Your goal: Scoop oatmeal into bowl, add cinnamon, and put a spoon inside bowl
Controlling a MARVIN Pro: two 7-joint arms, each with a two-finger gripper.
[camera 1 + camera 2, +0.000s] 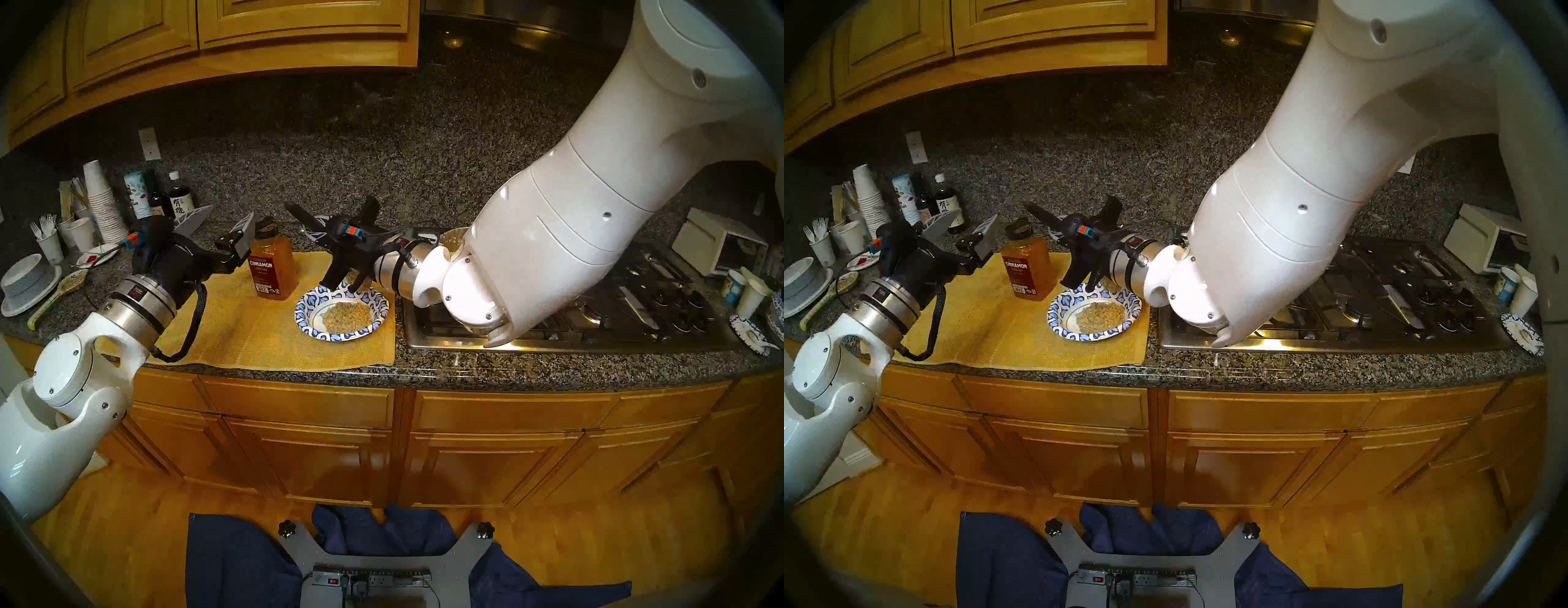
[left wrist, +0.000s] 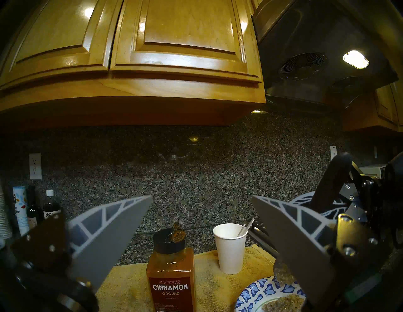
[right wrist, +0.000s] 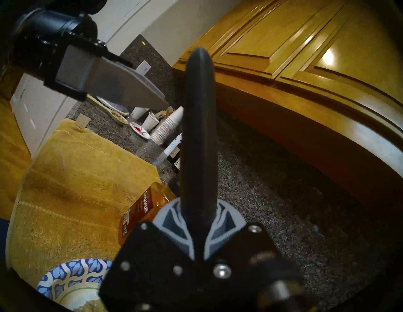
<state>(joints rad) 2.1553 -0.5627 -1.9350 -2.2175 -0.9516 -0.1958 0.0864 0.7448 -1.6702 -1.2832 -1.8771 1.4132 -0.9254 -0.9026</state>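
Head views, bowl: the bowl point(image 1: 342, 312) sits on the yellow cloth point(image 1: 237, 335) on the table point(image 1: 466, 373), a mound of oatmeal point(image 1: 347, 316) in its white centre.
Head views, cinnamon: the cinnamon point(image 1: 270, 265) stands upright just left of the bowl, apart from it.
Head views, right gripper point(image 1: 312, 231): fingers clenched on a dark-handled serving spoon point(image 1: 297, 214), held above the bowl's far rim.
Head views, left gripper point(image 1: 222, 229): fingers spread wide and empty, near the bottle's left side, not touching.
Left wrist, bottle: the cinnamon point(image 2: 171, 276) is centred between the two grey fingers point(image 2: 113, 235), its dark cap with a flap raised. A paper cup point(image 2: 230, 248) behind holds a thin white spoon point(image 2: 247, 226).
Right wrist, tool: the black handle point(image 3: 199, 139) runs out between the closed fingers; the bowl's rim point(image 3: 72, 274) shows below.
Handling, judged: the bottle looks rigid, smooth, nearly full, so moderately heavy and a bit slippery; grip the flat sides mid-body, above the label. The paper bowl is light and flimsy and could slide if nudged.
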